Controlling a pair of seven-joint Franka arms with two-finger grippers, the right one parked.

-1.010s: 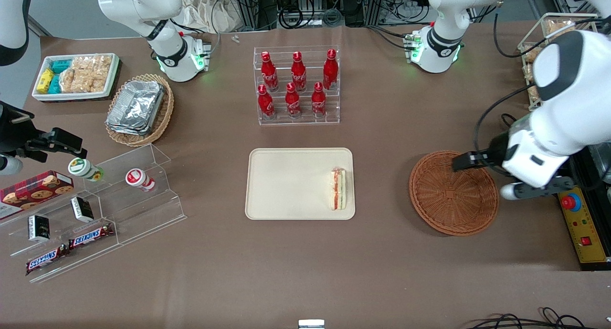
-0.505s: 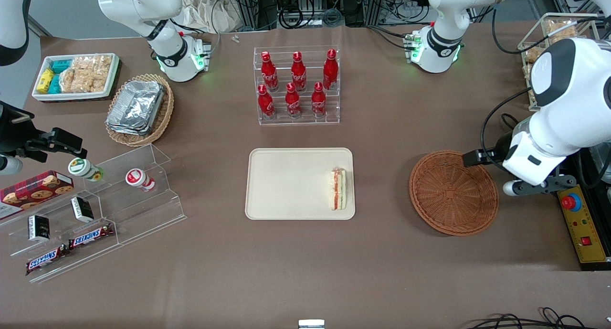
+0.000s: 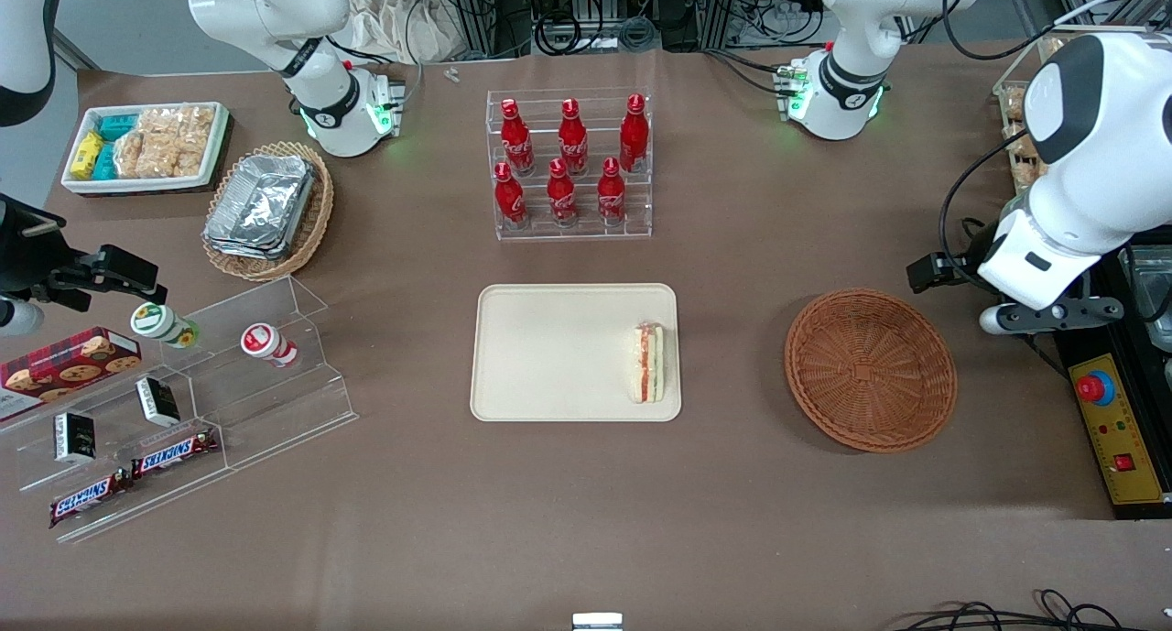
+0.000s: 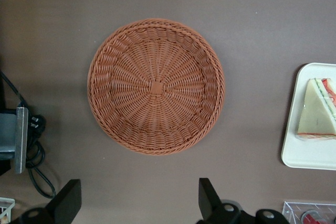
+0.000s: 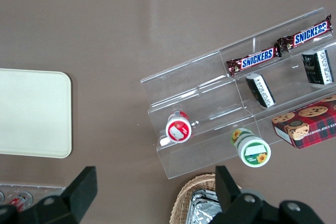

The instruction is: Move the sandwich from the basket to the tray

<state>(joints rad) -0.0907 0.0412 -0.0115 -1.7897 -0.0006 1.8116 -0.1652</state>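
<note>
Withdrawn off the basket rim, the spread hand hangs empty above bare table.

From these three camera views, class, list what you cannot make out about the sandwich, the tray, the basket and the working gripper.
1. Sandwich: its underside is hidden against the tray in every view.
2. Tray: the left wrist view cuts it off at the frame edge.
3. Gripper: above the table beside the basket, open; its body lies outside the wrist frame, and in the front view the arm hides part of it.
4. Basket: its underside is unseen.
</note>
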